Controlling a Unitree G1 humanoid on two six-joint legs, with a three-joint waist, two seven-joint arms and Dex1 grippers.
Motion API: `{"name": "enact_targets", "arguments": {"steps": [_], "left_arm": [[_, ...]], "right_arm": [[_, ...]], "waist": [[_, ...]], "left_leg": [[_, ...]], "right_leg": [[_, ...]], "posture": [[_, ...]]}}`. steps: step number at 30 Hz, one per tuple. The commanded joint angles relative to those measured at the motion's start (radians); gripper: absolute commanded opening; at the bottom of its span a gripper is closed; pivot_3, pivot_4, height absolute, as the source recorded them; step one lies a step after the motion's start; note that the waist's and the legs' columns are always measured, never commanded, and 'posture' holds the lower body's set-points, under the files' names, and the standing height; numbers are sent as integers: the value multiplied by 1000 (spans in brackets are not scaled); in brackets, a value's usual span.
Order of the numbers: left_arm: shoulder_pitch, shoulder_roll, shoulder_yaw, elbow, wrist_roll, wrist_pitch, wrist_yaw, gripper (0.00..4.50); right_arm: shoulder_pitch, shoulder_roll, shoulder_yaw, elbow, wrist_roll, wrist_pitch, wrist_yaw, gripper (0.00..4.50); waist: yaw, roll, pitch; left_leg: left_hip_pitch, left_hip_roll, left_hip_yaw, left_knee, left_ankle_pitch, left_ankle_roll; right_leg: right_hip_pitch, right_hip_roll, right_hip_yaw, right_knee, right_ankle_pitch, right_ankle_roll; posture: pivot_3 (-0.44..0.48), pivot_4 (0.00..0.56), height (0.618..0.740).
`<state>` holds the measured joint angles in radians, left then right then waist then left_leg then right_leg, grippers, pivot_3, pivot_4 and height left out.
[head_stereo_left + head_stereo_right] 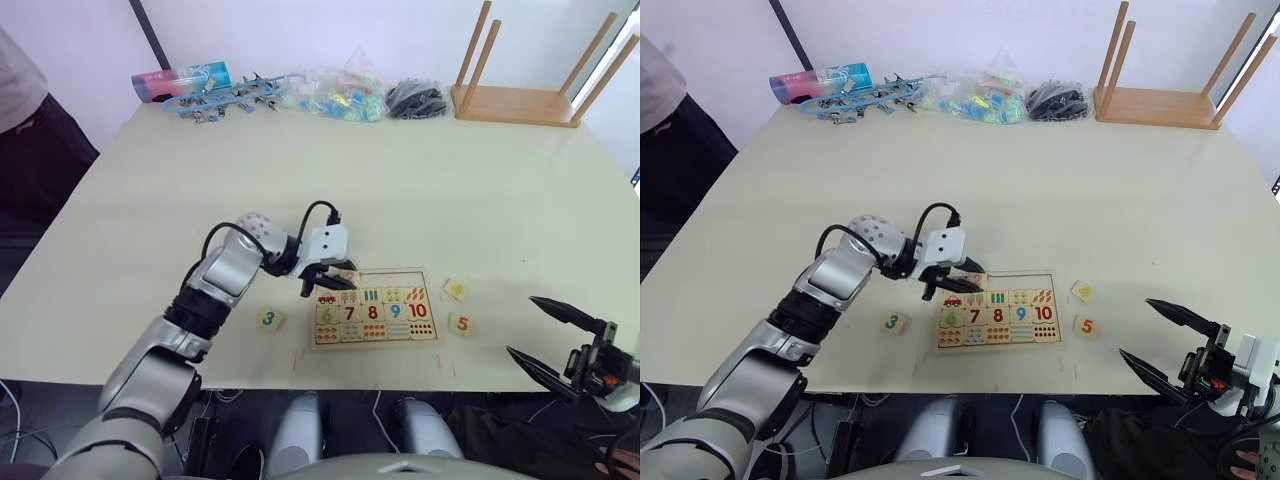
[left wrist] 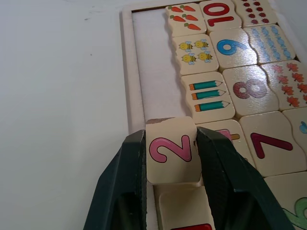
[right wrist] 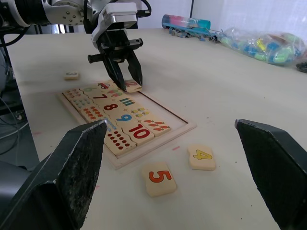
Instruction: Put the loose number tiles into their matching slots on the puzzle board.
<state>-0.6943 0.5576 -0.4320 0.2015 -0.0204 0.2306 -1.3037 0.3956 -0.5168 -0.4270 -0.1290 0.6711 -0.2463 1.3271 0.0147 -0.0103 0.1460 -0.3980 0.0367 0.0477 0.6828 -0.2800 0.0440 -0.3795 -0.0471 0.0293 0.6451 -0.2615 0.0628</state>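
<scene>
From the left eye view, my left end effector (image 1: 325,283) sits over the far left corner of the puzzle board (image 1: 432,343), its fingers closed on a tile. The board lies near the front edge of the worktop (image 1: 400,190). The 3 tile (image 1: 269,320) lies loose on the worktop to the left of the board. The 4 tile (image 1: 455,290) and the 5 tile (image 1: 461,324) lie loose just to its right, the 4 farther from me. My right end effector (image 1: 540,330) hangs off the front right of the worktop, its fingers spread wide apart with nothing between them. An upturned wooden stool (image 1: 525,95) stands at the far right corner, and bags of small parts (image 1: 335,95) line the far edge.

The right eye view shows the same layout.

In the left wrist view, my two fingers (image 2: 125,184) clamp the 2 tile (image 2: 171,155) from both sides, with the pink digit facing up. It is held over the empty row of slots (image 2: 151,62) along the board's rim, beside the picture tiles of pencils and bees.

In the right wrist view, my right fingers (image 3: 76,167) stand far apart in the foreground. Beyond them lie the 5 and 4 tiles, then the board with 7, 8, 9 and 10 in place.
</scene>
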Motion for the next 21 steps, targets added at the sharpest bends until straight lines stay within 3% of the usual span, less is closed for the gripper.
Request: {"name": "enact_targets", "arguments": {"steps": [1,15,16,18,21], "left_arm": [[-22,-5,15,-7,1,-17,-1,1040],[-25,-6,19,-12,-7,-6,-14,1040],[-26,-10,22,-10,-8,-4,-8,2074],[-29,-10,22,-9,-8,-5,-11,2883],[-30,-9,24,-17,-17,14,-20,4435]], "right_arm": [[6,-3,-15,-5,10,-21,7,4500],[9,-5,-12,6,4,-35,5,4500],[10,-4,-12,7,4,-36,6,4500],[10,-4,-9,10,2,-39,6,4500],[12,-2,-9,11,2,-41,6,4500]], "waist": [[0,0,0],[0,0,0],[0,0,0],[0,0,0],[0,0,0]], "left_leg": [[0,0,0,0,0,0],[0,0,0,0,0,0],[0,0,0,0,0,0],[0,0,0,0,0,0],[0,0,0,0,0,0]], "right_leg": [[0,0,0,0,0,0],[0,0,0,0,0,0],[0,0,0,0,0,0],[0,0,0,0,0,0],[0,0,0,0,0,0]], "posture": [[0,150,737],[0,150,737],[0,150,737],[0,150,737],[0,150,737]]}}
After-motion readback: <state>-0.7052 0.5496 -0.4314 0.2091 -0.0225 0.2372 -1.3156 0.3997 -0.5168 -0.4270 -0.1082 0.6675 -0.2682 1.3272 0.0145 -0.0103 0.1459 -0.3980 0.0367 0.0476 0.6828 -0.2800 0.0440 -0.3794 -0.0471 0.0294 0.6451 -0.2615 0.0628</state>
